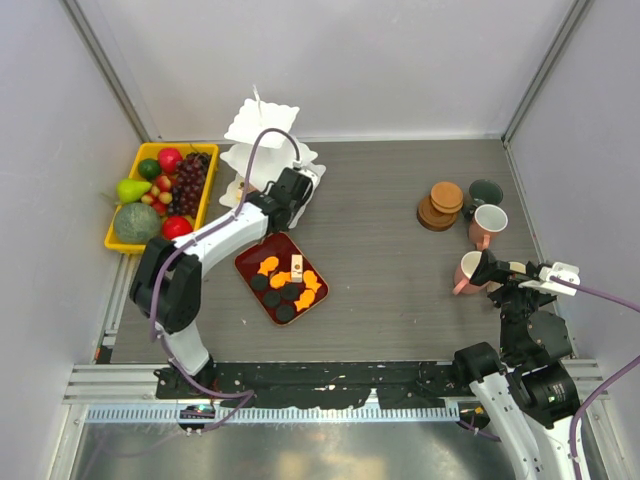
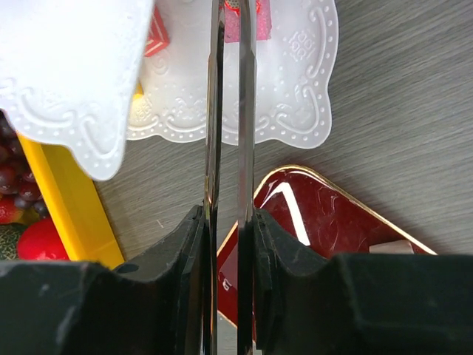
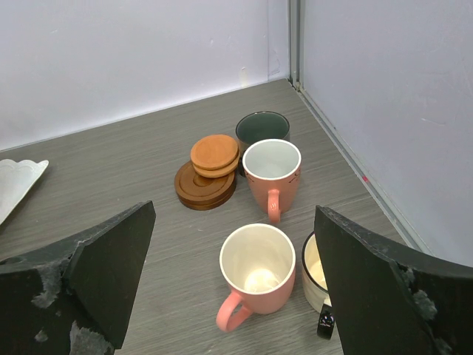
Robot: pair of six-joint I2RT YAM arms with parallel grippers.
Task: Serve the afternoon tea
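Loading the stand: I'm delivering a pastry with the tongs.

My left gripper (image 2: 229,222) is clenched on the metal tongs (image 2: 229,111). Their blades reach out over the bottom plate of the white stand (image 2: 295,89), with a pink pastry (image 2: 247,21) at the tips. The tips run out of the wrist view, so I cannot tell whether the pastry is pinched or already resting on the plate. I judge the next move is to set it down, let the blades spread, and back off. Then I swing to the red tray (image 1: 255,262) on the surface (image 1: 390,270), where orange pastries (image 1: 268,265) and black pastries (image 1: 285,312) wait. My right gripper (image 3: 234,209) hangs released, spread wide above the mugs (image 3: 255,270), which stand near the stacked coasters (image 3: 208,166).
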